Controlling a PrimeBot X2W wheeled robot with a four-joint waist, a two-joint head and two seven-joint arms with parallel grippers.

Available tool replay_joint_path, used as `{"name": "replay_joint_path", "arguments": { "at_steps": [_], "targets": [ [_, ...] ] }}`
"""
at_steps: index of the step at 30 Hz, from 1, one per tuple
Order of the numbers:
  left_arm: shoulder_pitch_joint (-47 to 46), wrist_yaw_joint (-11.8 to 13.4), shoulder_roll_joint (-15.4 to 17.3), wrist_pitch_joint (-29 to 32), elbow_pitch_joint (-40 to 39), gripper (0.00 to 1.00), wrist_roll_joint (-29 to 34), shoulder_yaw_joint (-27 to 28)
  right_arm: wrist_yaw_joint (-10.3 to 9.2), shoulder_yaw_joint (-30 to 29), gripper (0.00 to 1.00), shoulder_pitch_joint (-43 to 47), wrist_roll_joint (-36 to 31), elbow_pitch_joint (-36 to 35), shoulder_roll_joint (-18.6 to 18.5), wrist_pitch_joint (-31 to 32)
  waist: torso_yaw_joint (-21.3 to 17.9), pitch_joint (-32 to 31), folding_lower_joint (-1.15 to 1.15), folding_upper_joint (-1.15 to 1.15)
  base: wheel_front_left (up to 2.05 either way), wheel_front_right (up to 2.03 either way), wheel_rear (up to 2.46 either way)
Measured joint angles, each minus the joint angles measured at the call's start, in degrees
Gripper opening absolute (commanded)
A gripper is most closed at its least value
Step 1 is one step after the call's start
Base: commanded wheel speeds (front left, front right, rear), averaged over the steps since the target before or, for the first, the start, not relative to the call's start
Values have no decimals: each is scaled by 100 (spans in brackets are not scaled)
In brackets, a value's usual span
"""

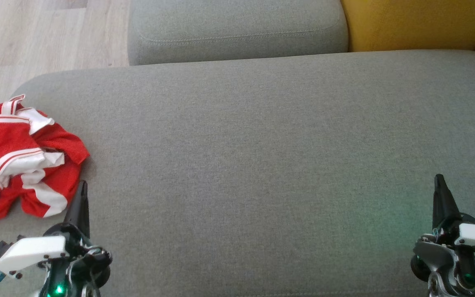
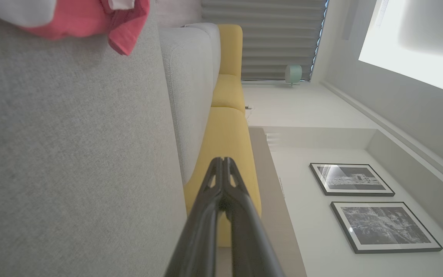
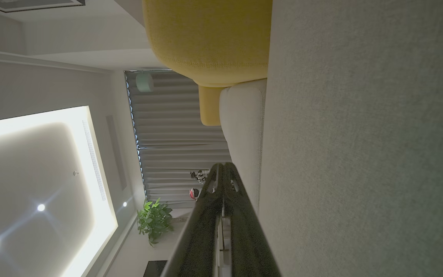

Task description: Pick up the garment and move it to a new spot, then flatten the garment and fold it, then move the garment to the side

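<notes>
Garment (image 1: pixel 23 159) crumpled, sofa's (image 1: pixel 262 165) left edge.

**Red garment crumpled at the left edge of the frame**

The garment (image 1: pixel 23 161) is red with white bands and thin white stripes. It lies in a loose, crumpled heap, unfolded, with several layers bunched over one another and the white trim twisted across the middle. It sits at the middle left of the head view, on the near left end of a grey cushion (image 1: pixel 262 165), close to the cushion's rounded corner. Its left side runs out of the frame. A small striped loop sticks up at its top, and a red flap points right. In the left wrist view the garment (image 2: pixel 90 21) shows at the upper left of the frame, resting on the same grey fabric.
</notes>
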Motion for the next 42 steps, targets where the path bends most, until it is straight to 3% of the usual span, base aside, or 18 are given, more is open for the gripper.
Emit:
{"name": "replay_joint_path", "arguments": {
  "at_steps": [20,21,26,42],
  "targets": [
    [0,0,0,0,0,0,0,0,0,0,0,0,0,0,0,0,0,0,0,0,0,0,0],
    [1,2,0,0,4,100,0,-1,0,0,100,1,0,4,0,-1,0,0,0,0,0,0,0],
    [292,15,-57,-10,323,100,-3,-30,0,15,100,252,0,300,32,-3,0,0,0,0,0,0,0],
    [253,22,-49,-269,240,100,293,-276,0,174,100,255,-297,134,15,-247,4,-8,0,0,0,0,0]
  ]
}}
